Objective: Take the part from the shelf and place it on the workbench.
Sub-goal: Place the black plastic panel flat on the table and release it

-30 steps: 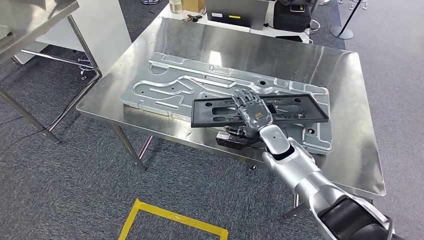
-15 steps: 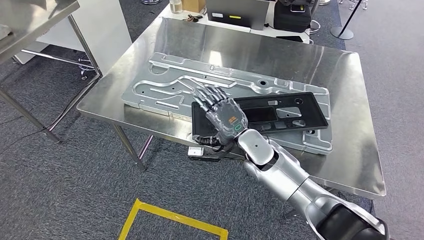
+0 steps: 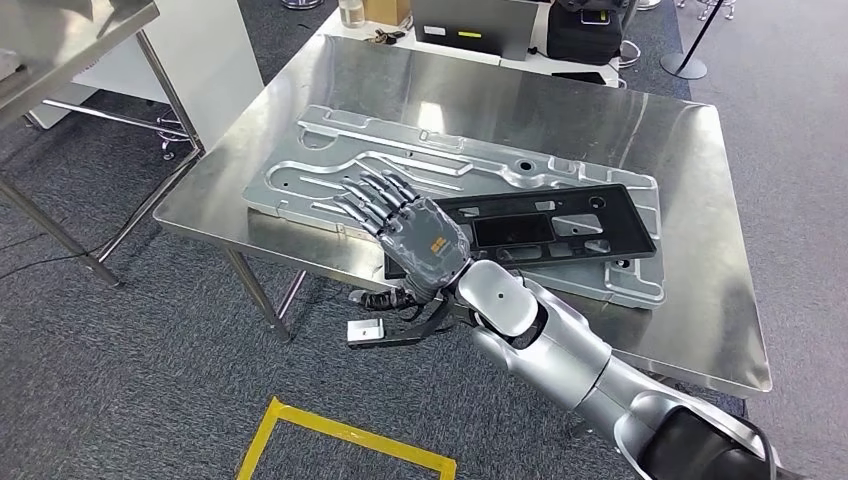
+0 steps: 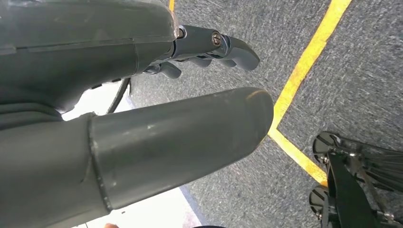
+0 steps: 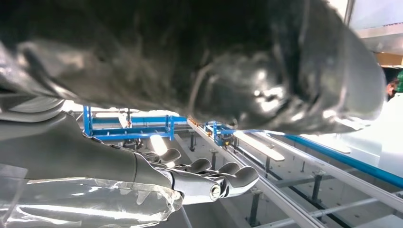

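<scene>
Right hand (image 3: 412, 232) empty, fingers spread, orange label unreadable; black part (image 3: 560, 222) on workbench (image 3: 700, 160).

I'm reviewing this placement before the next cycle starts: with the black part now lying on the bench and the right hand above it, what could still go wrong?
1. The black part lies askew on the ribbed silver panel, not flat on the workbench, so it may rock or slide.
2. The right hand hovers open above the part's near end; a low sweep could nudge it.
3. That end lies close to the bench's front edge, so a nudge might tip it off.
</scene>
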Robot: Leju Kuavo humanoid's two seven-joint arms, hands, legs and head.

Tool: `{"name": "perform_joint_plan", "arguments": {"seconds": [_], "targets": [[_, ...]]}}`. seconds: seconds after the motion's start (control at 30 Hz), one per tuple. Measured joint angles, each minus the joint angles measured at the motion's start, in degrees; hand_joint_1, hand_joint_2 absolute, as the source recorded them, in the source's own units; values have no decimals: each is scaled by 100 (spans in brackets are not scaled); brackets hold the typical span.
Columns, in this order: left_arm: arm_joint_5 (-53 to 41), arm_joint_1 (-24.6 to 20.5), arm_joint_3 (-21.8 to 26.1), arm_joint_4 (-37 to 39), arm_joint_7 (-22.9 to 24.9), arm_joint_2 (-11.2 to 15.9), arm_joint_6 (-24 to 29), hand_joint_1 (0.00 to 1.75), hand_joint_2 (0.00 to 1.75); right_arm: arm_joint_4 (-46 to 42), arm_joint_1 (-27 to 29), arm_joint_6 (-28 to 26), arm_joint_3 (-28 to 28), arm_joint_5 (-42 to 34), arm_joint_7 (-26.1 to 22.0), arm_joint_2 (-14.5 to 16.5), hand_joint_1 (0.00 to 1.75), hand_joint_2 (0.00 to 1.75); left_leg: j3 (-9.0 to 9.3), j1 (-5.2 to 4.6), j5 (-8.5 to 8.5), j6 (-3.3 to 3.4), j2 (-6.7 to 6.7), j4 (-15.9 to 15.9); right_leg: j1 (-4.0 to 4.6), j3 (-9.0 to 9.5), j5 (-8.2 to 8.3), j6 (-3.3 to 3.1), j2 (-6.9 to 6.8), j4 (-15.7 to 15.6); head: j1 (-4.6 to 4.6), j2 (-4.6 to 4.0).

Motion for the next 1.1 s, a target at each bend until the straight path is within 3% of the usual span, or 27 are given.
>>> {"name": "perform_joint_plan", "arguments": {"seconds": [0.4,0.53,0.6,0.67,0.73,0.77,0.8,0.83,0.9,0.97,1.03,1.1], "targets": [[-9,18,-10,0,15,7,8,0,0,-72,-39,-139,268,-136,-114,15,0,0,-5,-35,-8,12,-3,10,-43,3,5,18,-2,-4,0,0],[-51,8,-45,0,-1,7,28,0,0,-73,-32,-216,449,-133,-114,74,0,0,-6,-56,-10,50,-7,12,-64,9,15,62,-1,-22,-1,0],[-66,1,-81,0,-16,2,31,0,0,-78,-34,-234,522,-135,-106,96,0,0,27,-17,34,101,-6,-63,-57,7,-15,98,-17,-2,1,0],[-68,0,-116,0,-24,-6,34,0,0,-85,-37,-250,575,-138,-97,103,0,0,63,25,85,151,-5,-146,-57,-127,-245,134,-42,321,3,0],[-67,5,-140,0,-24,-15,36,0,0,-85,-26,-258,632,-145,-95,103,0,0,62,25,99,165,-17,-158,-81,-436,-616,165,-53,1016,2,0],[-67,9,-145,0,-22,-21,35,0,0,-82,-16,-258,663,-152,-92,103,0,0,57,27,98,164,-33,-155,-97,-577,-732,182,-54,1326,2,0],[-64,11,-148,0,-20,-29,36,0,0,-78,-8,-258,694,-163,-91,102,0,0,54,32,96,158,-58,-150,-114,-638,-744,197,-57,1469,1,0],[-60,11,-149,0,-14,-39,37,0,0,-74,-4,-259,721,-176,-88,102,0,0,53,41,91,144,-90,-139,-133,-591,-646,210,-58,1395,2,0],[-51,7,-151,0,-4,-59,41,0,0,-68,-5,-260,754,-196,-85,101,0,0,50,69,70,91,-169,-101,-173,-233,-299,224,1,716,3,0],[-43,-5,-152,0,-1,-71,49,0,0,-64,-7,-262,776,-203,-84,99,0,87,24,77,53,5,-246,-56,-171,67,-129,201,111,131,2,0],[-36,-13,-154,0,0,-84,57,0,0,-60,-6,-264,802,-205,-84,98,0,175,-1,80,64,-80,-312,-54,-129,119,-143,134,124,25,1,0],[-35,-6,-155,0,0,-97,69,0,0,-59,-10,-267,818,-205,-83,97,0,175,-2,96,84,-149,-364,-87,-114,123,-132,56,59,17,1,0]]}}
